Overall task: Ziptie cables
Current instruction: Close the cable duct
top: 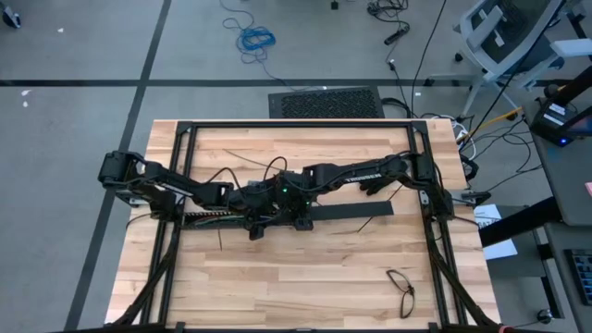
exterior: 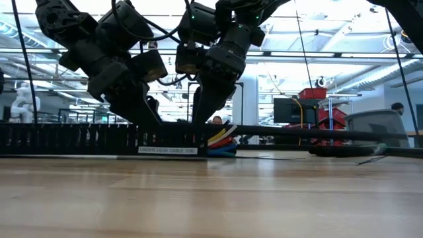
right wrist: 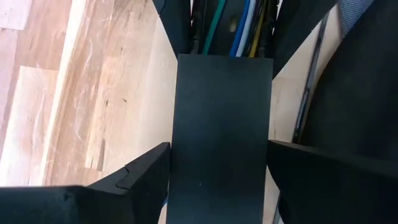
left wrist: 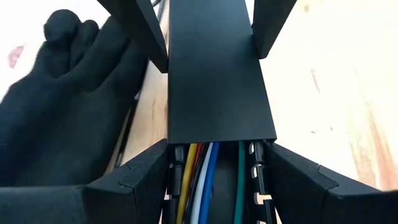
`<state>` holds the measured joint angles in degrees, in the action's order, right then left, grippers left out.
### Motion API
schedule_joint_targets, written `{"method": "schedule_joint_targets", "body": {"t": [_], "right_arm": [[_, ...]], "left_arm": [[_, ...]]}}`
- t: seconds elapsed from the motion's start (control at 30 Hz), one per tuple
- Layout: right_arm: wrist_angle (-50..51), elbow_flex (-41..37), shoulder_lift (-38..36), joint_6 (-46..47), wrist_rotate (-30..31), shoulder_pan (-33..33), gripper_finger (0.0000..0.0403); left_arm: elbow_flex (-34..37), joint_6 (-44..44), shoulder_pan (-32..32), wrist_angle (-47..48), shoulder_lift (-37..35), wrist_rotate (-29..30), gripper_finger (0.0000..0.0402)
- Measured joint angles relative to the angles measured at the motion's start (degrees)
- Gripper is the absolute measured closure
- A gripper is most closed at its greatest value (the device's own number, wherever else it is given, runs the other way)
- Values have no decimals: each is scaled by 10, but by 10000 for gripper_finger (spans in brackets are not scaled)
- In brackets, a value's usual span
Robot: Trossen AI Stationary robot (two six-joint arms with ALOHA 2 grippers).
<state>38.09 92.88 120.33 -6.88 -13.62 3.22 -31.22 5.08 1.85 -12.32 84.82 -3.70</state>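
Hidden or hard to read: in the high view the two arms cover the middle of the tabletop (top: 305, 268), so the cables cannot be made out there. The low view shows only the cable ends; the rest is behind the slotted bar (exterior: 73, 139). The small white label (exterior: 168, 151) on that bar can be read only in part. A dark blurred mass fills one side of the left wrist view and cannot be identified.

Cables (left wrist: 202, 180): thin wires, yellow, white, blue and green, with red and a darker one between them. They lie side by side in the slotted bar's channel, just below centre of the tabletop, and run under a flat black cover (left wrist: 217, 68) that hides their further length. In the low view their coloured ends (exterior: 221, 140) fan out from the bar's end, resting on the wood.

Left pincer (left wrist: 217, 165): at the bar, just left of the tabletop's centre; fingers (left wrist: 140, 180) spread either side of the channel, touching or just beside its walls; whether they clamp it cannot be told.

Right pincer (right wrist: 221, 165): facing the left one, just beside it; fingers (right wrist: 146, 171) straddle the black cover; grip likewise cannot be told.

Eyeglasses (top: 400, 289): at 4 o'clock, well apart.
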Motion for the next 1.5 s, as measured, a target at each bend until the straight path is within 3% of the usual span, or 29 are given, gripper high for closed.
{"method": "schedule_joint_targets", "body": {"t": [0.33, 1.07, 1.33, 1.5], "right_arm": [[1, 0, 1, 0, 6, 1, 147], [6, 0, 18, 0, 3, 1, 147], [-2, 0, 18, 0, 13, 2, 147], [-2, 0, 18, -2, 8, 1, 147]], "left_arm": [[-2, -11, 0, 4, 10, 41, 164], [-2, -28, 0, 5, 12, 46, 164], [-2, -29, 1, 7, 12, 90, 164], [-2, -24, 0, 13, 12, 72, 135]]}}
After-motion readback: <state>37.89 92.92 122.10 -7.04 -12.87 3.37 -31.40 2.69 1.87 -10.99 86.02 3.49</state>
